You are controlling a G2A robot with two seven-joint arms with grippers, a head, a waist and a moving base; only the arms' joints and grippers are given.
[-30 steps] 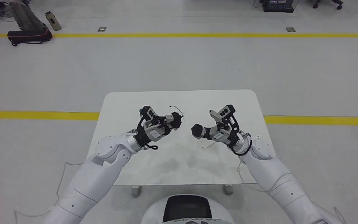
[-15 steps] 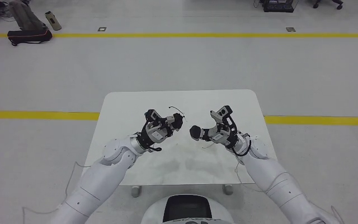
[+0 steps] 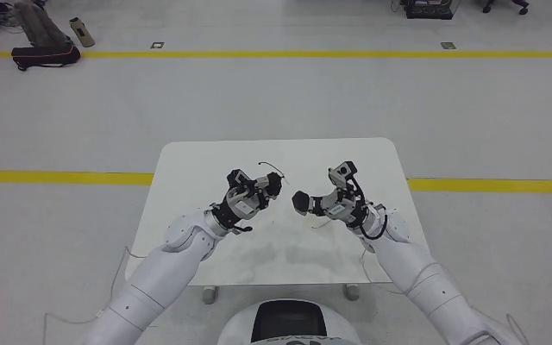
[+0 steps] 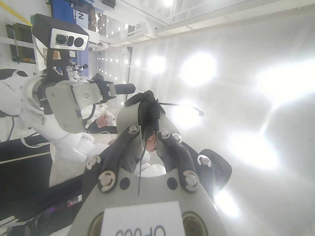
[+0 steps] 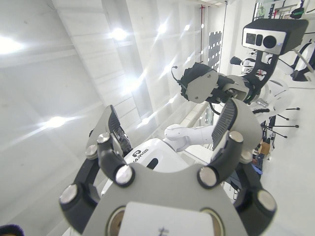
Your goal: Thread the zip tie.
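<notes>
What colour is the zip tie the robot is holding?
The zip tie is black; left wrist view shows it best.

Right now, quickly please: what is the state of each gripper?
Left gripper: closed, holding the zip tie.
Right gripper: open, holding nothing.

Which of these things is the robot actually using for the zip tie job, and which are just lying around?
In use: zip tie, pinched in the left end effector; open right end effector facing it; white table below.
Lying about: black bag on the floor, small grey item beside it.
</notes>
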